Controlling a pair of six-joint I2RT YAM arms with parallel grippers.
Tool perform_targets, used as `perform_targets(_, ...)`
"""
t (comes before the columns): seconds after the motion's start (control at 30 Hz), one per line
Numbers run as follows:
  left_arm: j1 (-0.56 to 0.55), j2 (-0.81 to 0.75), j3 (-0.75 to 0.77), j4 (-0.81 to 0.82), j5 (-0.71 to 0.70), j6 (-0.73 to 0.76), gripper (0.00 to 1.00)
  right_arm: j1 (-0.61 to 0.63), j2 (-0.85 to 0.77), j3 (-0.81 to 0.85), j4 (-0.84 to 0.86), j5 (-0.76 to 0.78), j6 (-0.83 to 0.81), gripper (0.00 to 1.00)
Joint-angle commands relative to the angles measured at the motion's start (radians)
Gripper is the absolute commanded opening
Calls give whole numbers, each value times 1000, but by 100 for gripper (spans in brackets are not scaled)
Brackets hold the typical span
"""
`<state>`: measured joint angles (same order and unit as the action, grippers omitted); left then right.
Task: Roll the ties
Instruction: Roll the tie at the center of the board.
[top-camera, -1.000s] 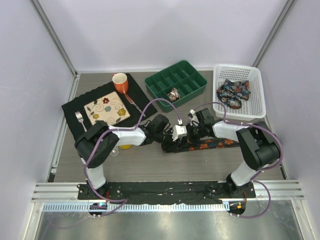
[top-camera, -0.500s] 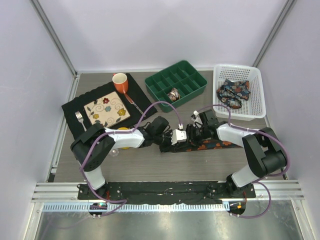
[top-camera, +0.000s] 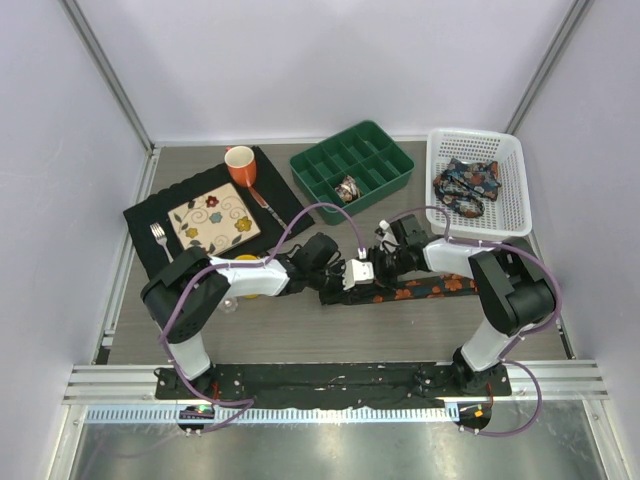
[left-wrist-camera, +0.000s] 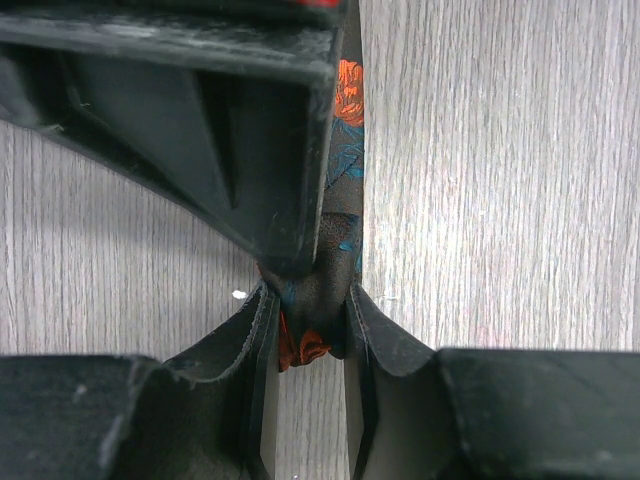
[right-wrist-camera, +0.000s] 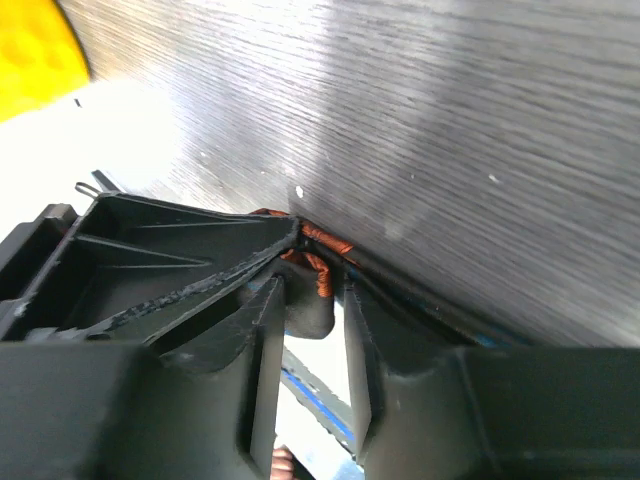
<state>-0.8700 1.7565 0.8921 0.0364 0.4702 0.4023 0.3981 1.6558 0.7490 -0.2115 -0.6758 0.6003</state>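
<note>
A dark tie with orange-red flowers lies flat across the middle of the table. Its left end is bunched up where both grippers meet. My left gripper comes in from the left. In the left wrist view the left gripper is shut on the bunched tie. My right gripper reaches in from the right. In the right wrist view the right gripper has a dark lump of the tie in the gap at its fingertips. A second tie lies crumpled in the white basket. A coiled tie sits in the green tray.
At the back left, a black placemat carries a flowered plate, a fork and an orange mug. A yellow object lies under the left arm. The tray and basket stand close behind the grippers.
The right gripper was shut a second ago, then opened and now sits around the bunched end. The left jaws narrowed a little on the tie. Both arms shifted only slightly.
</note>
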Motion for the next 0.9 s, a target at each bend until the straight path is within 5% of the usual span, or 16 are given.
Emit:
perform_targets(0.0,3,26,-27,-107,-74,9,24,19,9,39,-37,30,-56,20)
perform_targets(0.1,3,23,-30,-105,-82,10,25,19,19,42,-64,54,-73,1)
perform_targets(0.17,3,15,-38,-99,-81,3,30,19,18,46,-90,102,-94,1)
perform_targets(0.37,63,-110,-88,2,8,-74,63,19,22,55,-126,194,-143,1)
perform_targets(0.47,78,-210,-99,36,24,-112,85,19,27,52,-117,202,-146,1)
perform_targets(0.5,78,-244,-99,37,24,-115,99,21,27,53,-114,206,-149,1)
perform_targets(0.67,78,-481,-192,175,96,-116,100,25,16,56,-123,237,-175,1)
perform_targets(0.73,78,-480,-237,220,250,-97,100,28,16,55,-115,240,-177,1)
perform_targets(0.87,78,-326,-99,10,219,-118,100,38,21,61,-106,231,-178,1)
